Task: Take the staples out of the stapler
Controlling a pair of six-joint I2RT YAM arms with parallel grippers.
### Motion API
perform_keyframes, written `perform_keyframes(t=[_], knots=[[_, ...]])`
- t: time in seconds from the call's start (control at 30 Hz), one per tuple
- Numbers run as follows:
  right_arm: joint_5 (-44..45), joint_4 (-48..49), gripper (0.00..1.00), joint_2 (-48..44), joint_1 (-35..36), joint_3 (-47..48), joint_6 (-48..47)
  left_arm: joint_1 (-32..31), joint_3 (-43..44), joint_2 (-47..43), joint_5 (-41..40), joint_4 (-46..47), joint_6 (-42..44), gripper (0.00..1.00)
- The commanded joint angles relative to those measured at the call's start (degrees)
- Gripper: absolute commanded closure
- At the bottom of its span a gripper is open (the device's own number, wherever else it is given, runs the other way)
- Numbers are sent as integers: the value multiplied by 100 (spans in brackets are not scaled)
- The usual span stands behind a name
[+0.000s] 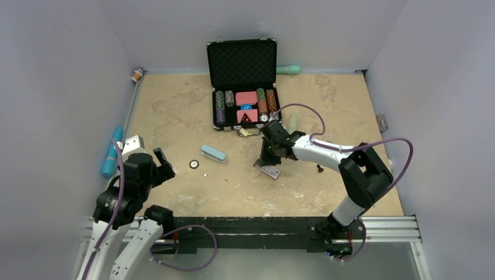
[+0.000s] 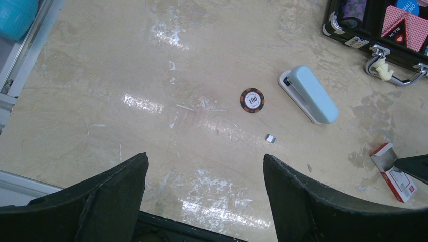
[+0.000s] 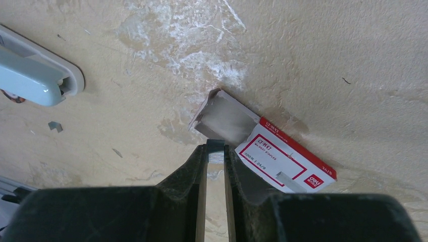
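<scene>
My right fingers point(image 3: 198, 169) pinch the staples point(image 3: 215, 150)
The strip sits mid-frame, by the open staple box point(image 3: 285, 161); the blue stapler point(image 3: 35, 83) lies upper left on the desk point(image 3: 328, 60); my left fingers point(image 2: 303, 201) stand wide open.

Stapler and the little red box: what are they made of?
Stapler: probably plastic, pale blue, smooth with a soft shine.
Little red box: thin cardboard, it seems; printed and matte outside, plain grey on the folded open flap.
</scene>
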Motion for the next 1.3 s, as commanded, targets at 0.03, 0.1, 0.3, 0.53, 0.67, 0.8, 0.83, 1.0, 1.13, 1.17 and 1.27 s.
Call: perform_keyframes(t=[0.03, 0.1, 0.3, 0.53, 0.67, 0.8, 0.83, 1.0, 1.13, 1.17, 1.27], knots=[[292, 68, 87, 24, -23, -6, 130, 42, -19, -38, -2, 178, 111, 13], [308, 74, 87, 46, -28, -6, 138, 47, -17, -49, -2, 178, 111, 13], [240, 131, 82, 178, -29, -23, 173, 47, -16, -68, -2, 177, 111, 13], [275, 147, 77, 224, -31, 47, 201, 60, -18, -69, 0, 176, 111, 13], [321, 106, 76, 255, -30, 114, 174, 64, -19, -69, -2, 175, 110, 13], [306, 115, 73, 278, -26, 130, 185, 73, -19, -78, 6, 177, 111, 13], [304, 110, 70, 281, -28, 136, 190, 78, -19, -71, 7, 179, 109, 13], [278, 114, 62, 290, -30, 180, 170, 99, -32, -86, 13, 186, 120, 13], [292, -19, 62, 208, -31, 312, 124, 123, -32, -86, 15, 187, 123, 13], [320, -74, 63, 163, -30, 381, 115, 126, -32, -86, 21, 195, 126, 13], [409, -243, 63, 67, -30, 569, 19, 135, -33, -95, 25, 191, 129, 13]])
